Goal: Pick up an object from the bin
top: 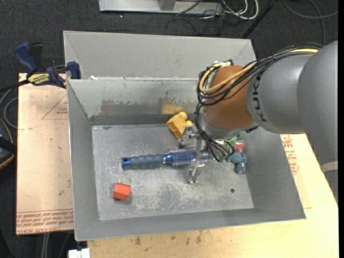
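A blue brush (146,161) lies across the middle of the bin floor, its handle pointing left and its bristle head to the right. My gripper (192,158) is down at that bristle head and stands open. One metal finger (188,140) is on the far side of the head and the other finger (194,175) on the near side. A yellow block-like thing (177,124) sits just behind the gripper, near the back wall.
An orange-red cube (121,192) rests at the front left of the bin floor. A small blue, green and red thing (237,159) lies at the right, partly under the arm's orange cover and cables.
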`<state>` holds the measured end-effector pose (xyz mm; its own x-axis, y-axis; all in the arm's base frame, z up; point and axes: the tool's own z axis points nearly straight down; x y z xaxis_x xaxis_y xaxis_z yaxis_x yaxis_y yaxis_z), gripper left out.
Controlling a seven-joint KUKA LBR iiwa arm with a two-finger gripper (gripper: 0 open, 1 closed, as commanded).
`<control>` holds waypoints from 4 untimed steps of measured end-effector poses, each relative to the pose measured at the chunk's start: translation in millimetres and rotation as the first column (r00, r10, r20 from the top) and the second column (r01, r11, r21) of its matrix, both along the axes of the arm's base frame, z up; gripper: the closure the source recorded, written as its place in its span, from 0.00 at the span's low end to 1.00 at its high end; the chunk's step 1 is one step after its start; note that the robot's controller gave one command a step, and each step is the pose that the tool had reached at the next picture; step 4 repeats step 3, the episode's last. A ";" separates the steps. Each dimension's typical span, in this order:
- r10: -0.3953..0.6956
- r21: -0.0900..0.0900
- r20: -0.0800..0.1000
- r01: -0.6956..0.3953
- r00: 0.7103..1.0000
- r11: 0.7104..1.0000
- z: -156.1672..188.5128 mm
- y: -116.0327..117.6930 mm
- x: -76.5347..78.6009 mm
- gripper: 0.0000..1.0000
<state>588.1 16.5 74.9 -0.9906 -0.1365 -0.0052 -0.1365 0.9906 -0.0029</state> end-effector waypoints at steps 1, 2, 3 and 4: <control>0.000 0.002 -0.003 0.000 1.000 1.000 2.9 -0.3 1.7 0.00; 0.001 0.003 0.008 -0.001 1.000 1.000 6.2 0.9 4.9 1.00; 0.002 0.002 0.000 -0.002 1.000 1.000 49.2 1.5 6.3 1.00; 0.002 0.002 0.000 -0.002 1.000 1.000 49.2 1.5 6.3 1.00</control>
